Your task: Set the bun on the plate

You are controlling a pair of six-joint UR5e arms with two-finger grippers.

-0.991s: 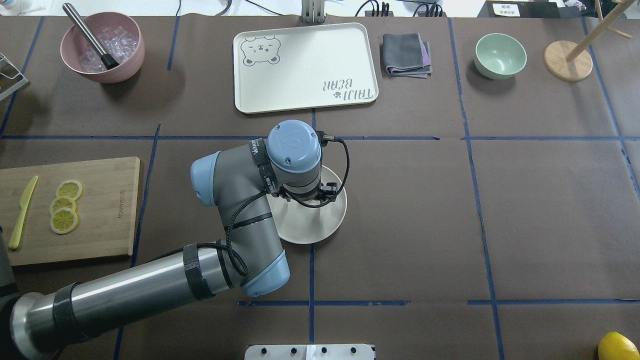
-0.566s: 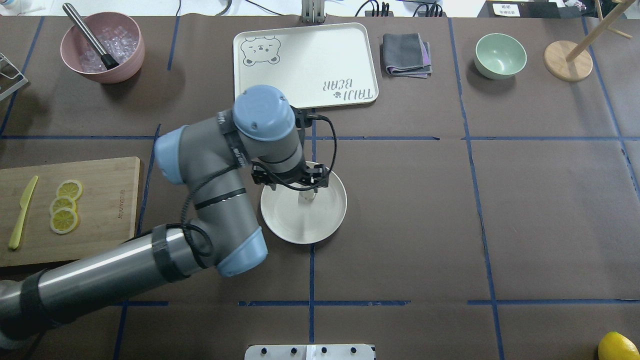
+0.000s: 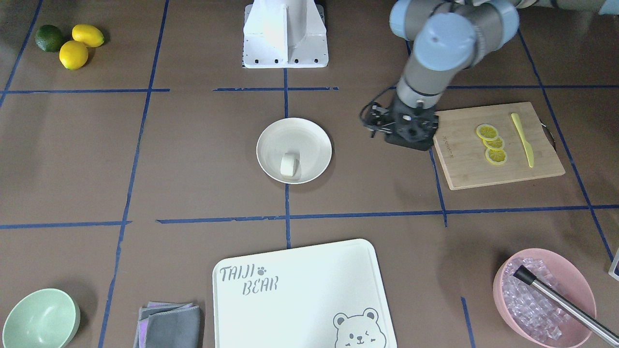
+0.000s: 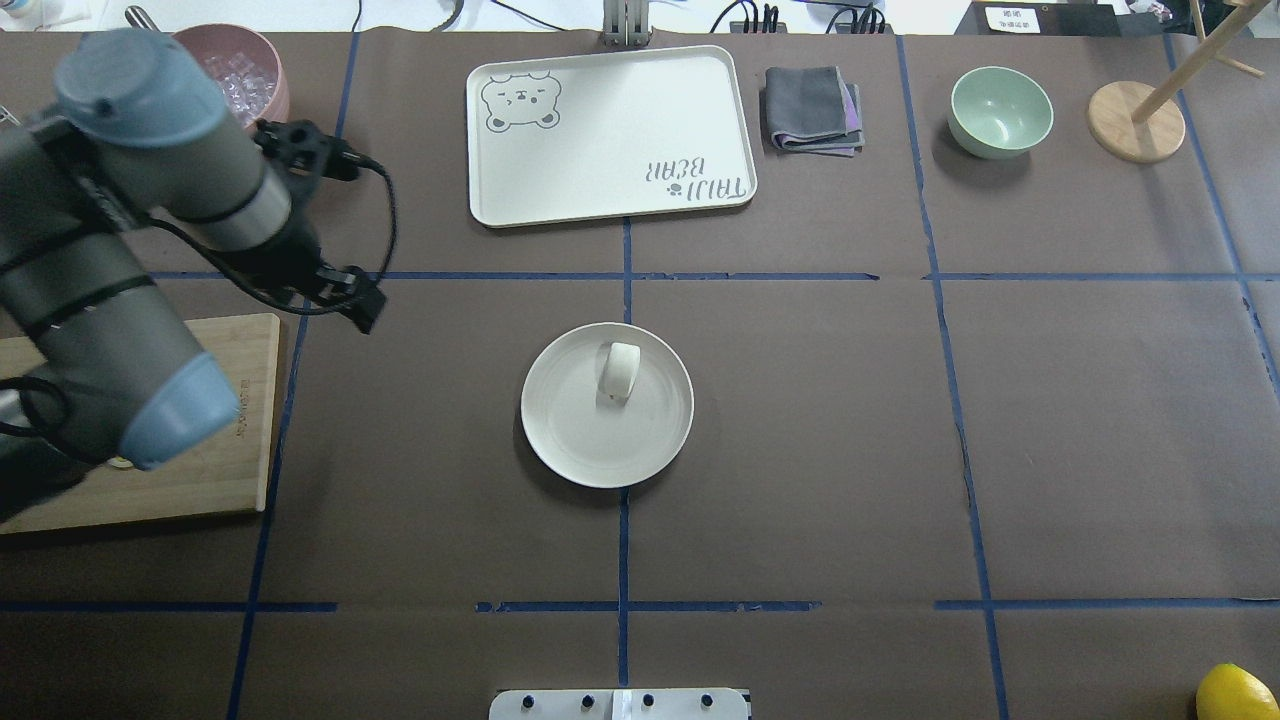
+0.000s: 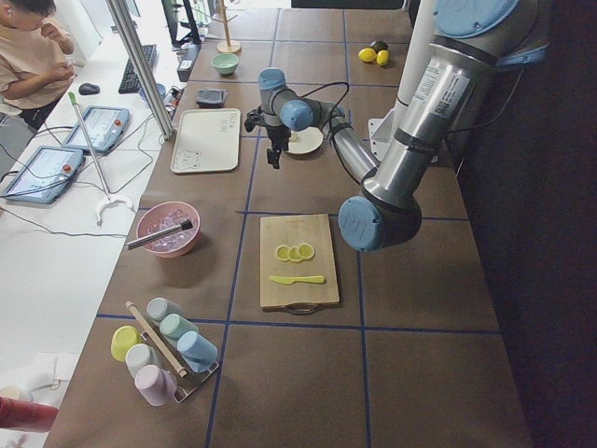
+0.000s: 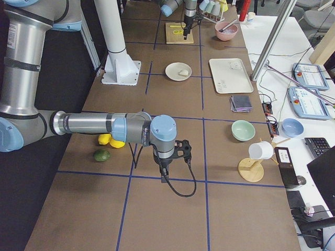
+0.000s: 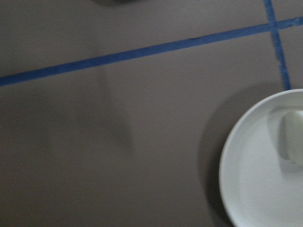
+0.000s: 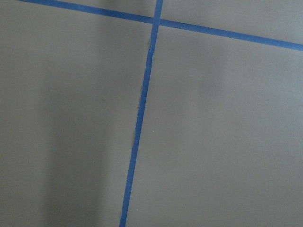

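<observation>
The bun (image 4: 620, 370) is a small white oblong lump lying free on the far half of the round cream plate (image 4: 560, 440), also seen as the bun (image 3: 289, 164) on the plate (image 3: 312, 137). My left gripper (image 4: 352, 300) hangs well to the left of the plate, above the far corner of the cutting board; it is fully open. The left wrist view shows only the plate's rim (image 7: 227, 161) and part of the bun (image 7: 293, 142). My right gripper (image 6: 166, 168) shows only in the exterior right view, above bare table, and is fully open.
A wooden cutting board (image 4: 215, 420) with lemon slices (image 3: 492, 143) and a yellow knife (image 3: 523, 140) lies at the left. A bear-printed tray (image 4: 610, 135), folded cloth (image 4: 812, 108), green bowl (image 4: 1000, 110), wooden stand (image 4: 1135, 120) and pink ice bowl (image 3: 544, 295) line the far edge.
My left arm has lifted off the plate and swung far to the left, toward the cutting board. The bun stays on the plate, uncovered now.
</observation>
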